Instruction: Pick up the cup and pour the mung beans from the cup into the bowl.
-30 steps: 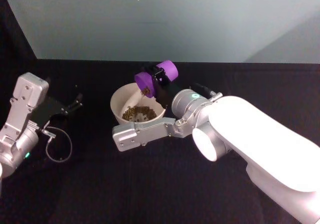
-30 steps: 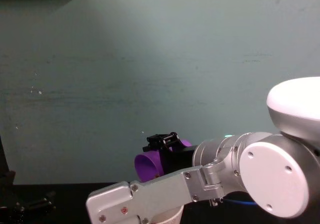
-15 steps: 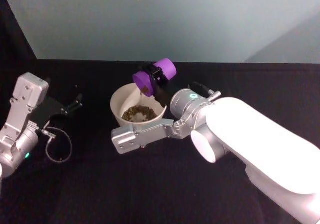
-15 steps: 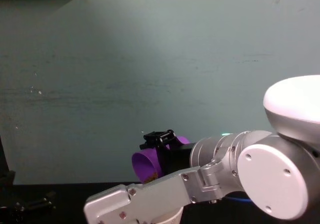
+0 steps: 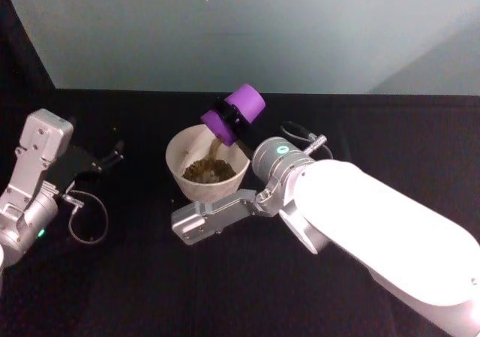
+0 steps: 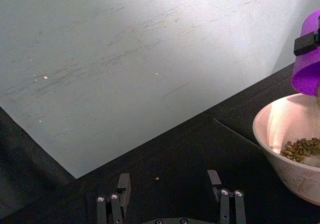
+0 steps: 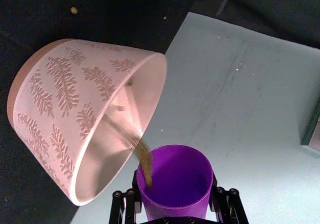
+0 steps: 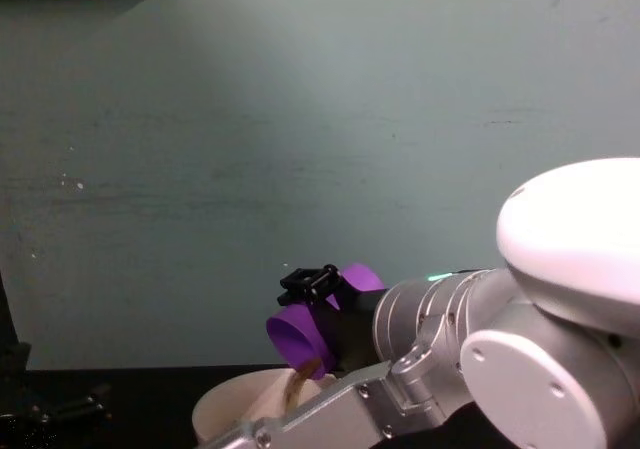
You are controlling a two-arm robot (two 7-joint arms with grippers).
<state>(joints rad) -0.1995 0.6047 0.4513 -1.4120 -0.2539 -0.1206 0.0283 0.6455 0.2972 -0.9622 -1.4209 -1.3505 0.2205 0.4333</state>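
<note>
Right gripper (image 5: 227, 118) is clamped on the cup (image 5: 245, 103), which is held tilted over the bowl (image 5: 169, 157) as mung beans (image 5: 214, 148) are streamed in. If tipped too sharply, grains could be thrown past the rim. Left gripper (image 5: 109, 158) is parked, fingers spread, well to the left.

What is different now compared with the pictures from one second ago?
The right gripper, shut on the cup, has tipped it steeper over the bowl. The beans, some already in the bowl before, now fall in a thin stream into the bowl. The bowl has not moved; the left gripper stays parked and open on the left.
</note>
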